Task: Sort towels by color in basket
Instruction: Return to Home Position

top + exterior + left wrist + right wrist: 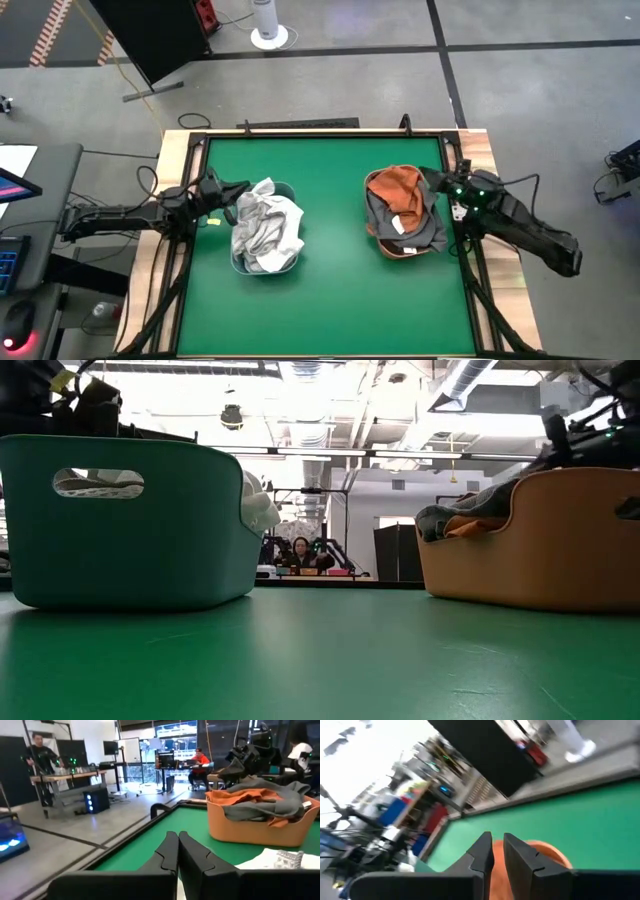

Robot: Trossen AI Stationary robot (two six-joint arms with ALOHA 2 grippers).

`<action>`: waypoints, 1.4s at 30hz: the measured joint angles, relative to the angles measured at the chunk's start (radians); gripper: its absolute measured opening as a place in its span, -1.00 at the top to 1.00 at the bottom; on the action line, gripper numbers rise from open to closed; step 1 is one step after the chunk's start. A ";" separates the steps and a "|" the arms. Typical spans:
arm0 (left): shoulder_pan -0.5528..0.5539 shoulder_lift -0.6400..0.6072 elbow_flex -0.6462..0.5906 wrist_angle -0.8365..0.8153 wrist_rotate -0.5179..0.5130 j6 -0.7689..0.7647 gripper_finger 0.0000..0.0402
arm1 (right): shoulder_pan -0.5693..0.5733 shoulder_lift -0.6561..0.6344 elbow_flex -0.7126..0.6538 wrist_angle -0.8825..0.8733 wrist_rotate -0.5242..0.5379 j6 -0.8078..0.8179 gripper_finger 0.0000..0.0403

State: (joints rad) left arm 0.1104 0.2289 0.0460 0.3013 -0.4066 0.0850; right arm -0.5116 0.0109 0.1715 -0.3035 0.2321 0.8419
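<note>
On the surface (335, 290), we had pale towels (268, 232) piled in the green bin (150, 550) and orange and dark grey towels (400, 205) in the orange bin (540, 550). The left claw (232, 193) and right claw (428, 180) sat closed and empty beside them.

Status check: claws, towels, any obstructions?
Left claw shut, empty, beside green bin. Right claw shut, empty, at orange bin rim. Light towels in green bin; orange towel and dark grey towel in orange. No towel loose on table.

Clear lane down the middle of the table (330, 210).
The heaped green bin (170, 530) crowds just beside the left gripper (178, 835); the orange bin (540, 540) sits close under the right gripper (498, 839).
</note>
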 joint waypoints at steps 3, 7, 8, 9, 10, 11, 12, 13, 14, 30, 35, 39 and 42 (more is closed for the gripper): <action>0.000 0.000 0.001 0.001 0.001 0.008 1.00 | 0.015 0.000 -0.070 0.170 0.029 -0.075 0.62; 0.000 0.000 0.002 -0.017 0.001 0.009 1.00 | 0.013 0.001 -0.163 0.374 0.076 -0.138 0.62; 0.000 0.000 0.003 -0.021 0.001 0.009 1.00 | 0.012 0.001 -0.163 0.376 0.083 -0.152 0.62; 0.000 0.000 0.004 -0.025 0.001 0.009 1.00 | 0.011 0.007 -0.163 0.378 0.092 -0.175 0.62; 0.000 0.000 0.004 -0.027 0.000 0.009 1.00 | 0.011 0.010 -0.163 0.378 0.104 -0.200 0.62; 0.000 0.000 0.004 -0.028 0.000 0.009 1.00 | 0.011 0.011 -0.163 0.378 0.117 -0.223 0.62; 0.000 0.000 0.004 -0.028 0.000 0.008 1.00 | 0.011 0.011 -0.163 0.379 0.131 -0.242 0.62; 0.000 0.000 0.005 -0.028 0.000 0.003 1.00 | 0.010 0.009 -0.163 0.383 0.145 -0.262 0.62; 0.000 0.000 0.005 -0.028 0.000 -0.006 1.00 | 0.010 0.009 -0.163 0.385 0.153 -0.283 0.62; 0.000 0.000 0.008 -0.229 0.000 -0.090 1.00 | 0.010 0.010 -0.164 0.380 0.164 -0.379 0.62; 0.000 0.000 0.014 -0.318 0.001 -0.090 1.00 | 0.010 0.010 -0.165 0.378 0.164 -0.379 0.62; 0.000 0.000 0.015 -0.332 0.001 -0.090 1.00 | 0.010 0.010 -0.165 0.375 0.163 -0.379 0.62; 0.000 0.000 0.014 -0.327 0.001 -0.090 1.00 | 0.010 0.010 -0.165 0.375 0.163 -0.379 0.62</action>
State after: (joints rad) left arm 0.1108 0.2287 0.0600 -0.0259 -0.4057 -0.0051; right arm -0.5017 0.0212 0.0063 0.0716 0.3954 0.4625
